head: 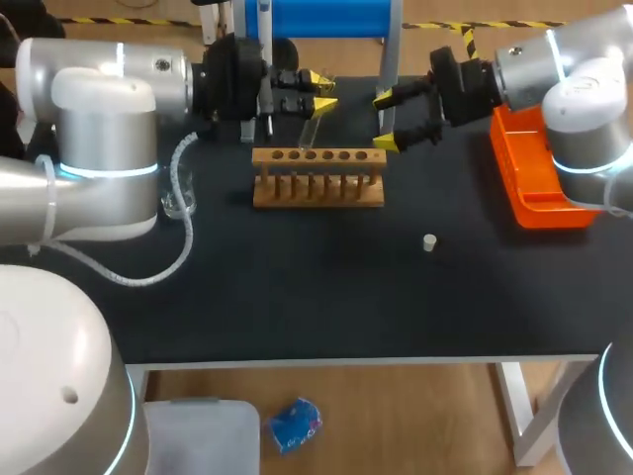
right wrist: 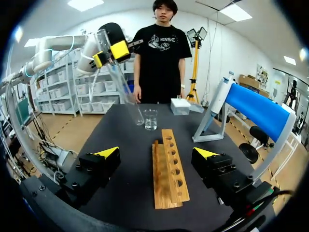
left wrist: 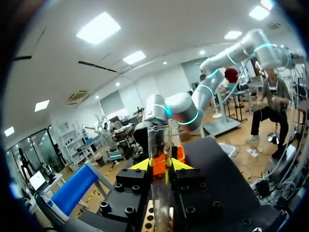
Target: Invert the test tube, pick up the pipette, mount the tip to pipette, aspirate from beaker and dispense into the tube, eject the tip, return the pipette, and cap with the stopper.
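I judge that the task is already under way. My left tool (head: 321, 90) is clamped on the test tube (head: 309, 129), with one yellow finger on each side of the glass. It holds the tube in the air just behind the wooden rack (head: 318, 180), out of the holes. My right tool (head: 385, 121) hangs near the right end of the rack, its fingers wide apart and nothing between them.

As far as I can see, the rest is not yet done. The stopper (head: 429, 242) lies alone on the counter (head: 297, 297), in front of the rack and toward my right. The beaker (head: 178, 205) stands near my left arm, well apart from the tube. Neither tool carries a pipette, and I cannot pick out the pipette or its tips with certainty.

The tube is neither upright nor lying flat. Its long axis slants steeply: one part sticks out past my left fingers, and the other part runs down toward the counter, behind the rack. I cannot tell which end is the mouth, so I cannot say whether the turning over is finished or only halfway.
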`<state>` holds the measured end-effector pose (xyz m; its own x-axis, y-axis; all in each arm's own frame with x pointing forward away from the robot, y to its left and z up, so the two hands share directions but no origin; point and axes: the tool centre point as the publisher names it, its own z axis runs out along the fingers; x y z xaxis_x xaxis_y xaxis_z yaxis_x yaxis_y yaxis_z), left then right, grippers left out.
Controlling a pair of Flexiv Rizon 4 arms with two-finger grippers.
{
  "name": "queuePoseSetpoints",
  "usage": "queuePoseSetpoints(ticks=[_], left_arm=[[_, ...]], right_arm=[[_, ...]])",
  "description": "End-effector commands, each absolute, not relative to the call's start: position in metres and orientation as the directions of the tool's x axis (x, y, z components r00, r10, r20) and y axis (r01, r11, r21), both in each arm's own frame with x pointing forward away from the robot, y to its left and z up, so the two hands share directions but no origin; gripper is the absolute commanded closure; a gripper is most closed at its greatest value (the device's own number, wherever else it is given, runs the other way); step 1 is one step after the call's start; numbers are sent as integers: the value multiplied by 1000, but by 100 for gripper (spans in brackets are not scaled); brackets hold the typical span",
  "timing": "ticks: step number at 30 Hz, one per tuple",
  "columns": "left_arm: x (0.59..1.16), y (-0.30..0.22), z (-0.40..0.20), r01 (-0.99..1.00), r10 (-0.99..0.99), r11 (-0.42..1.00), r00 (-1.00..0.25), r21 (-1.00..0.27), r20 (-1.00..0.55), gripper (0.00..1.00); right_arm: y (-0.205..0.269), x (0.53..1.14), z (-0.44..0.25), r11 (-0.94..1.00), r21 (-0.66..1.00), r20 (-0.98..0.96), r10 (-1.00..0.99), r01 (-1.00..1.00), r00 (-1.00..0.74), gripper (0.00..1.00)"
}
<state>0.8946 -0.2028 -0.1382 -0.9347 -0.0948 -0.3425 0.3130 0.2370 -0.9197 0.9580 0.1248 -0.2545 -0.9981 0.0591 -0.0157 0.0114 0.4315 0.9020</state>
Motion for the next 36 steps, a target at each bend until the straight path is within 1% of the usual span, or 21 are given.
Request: queuePoseSetpoints(ticks=[1,8,9,10,14,19,27,33,36], left_arm=[[901,-203,-139,313,-8,238,-946,-919,-324,100],[901,-203,-139,313,-8,238,-946,-919,-324,100],[904,-204,-140,286,-6,246,-955,-926,-296,100],[907,-206,-140,266,-22,214,-961,-940,-277,100],[919,-211,-138,198,-42,192,-977,-961,-210,100],[930,-218,-138,155,-49,175,-985,-972,-166,100],[950,-227,-146,111,-65,160,-990,-981,-123,100],[963,-230,-151,81,-79,169,-992,-982,-95,100],[965,-231,-153,70,-85,166,-993,-984,-85,100]], right_arm=[[125,956,-253,434,901,-17,60,11,-998,0],[125,956,-253,434,901,-17,60,11,-998,0],[123,956,-256,421,907,-19,41,0,-999,0],[121,957,-261,433,901,-31,45,-9,-998,0],[112,962,-276,477,877,-86,26,-63,-996,0],[107,968,-292,530,839,-140,-4,-121,-990,0],[100,974,-317,582,802,-133,-46,-135,-990,0],[96,979,-322,583,797,-154,-61,-161,-986,0],[97,978,-324,572,805,-130,-92,-160,-987,0]])
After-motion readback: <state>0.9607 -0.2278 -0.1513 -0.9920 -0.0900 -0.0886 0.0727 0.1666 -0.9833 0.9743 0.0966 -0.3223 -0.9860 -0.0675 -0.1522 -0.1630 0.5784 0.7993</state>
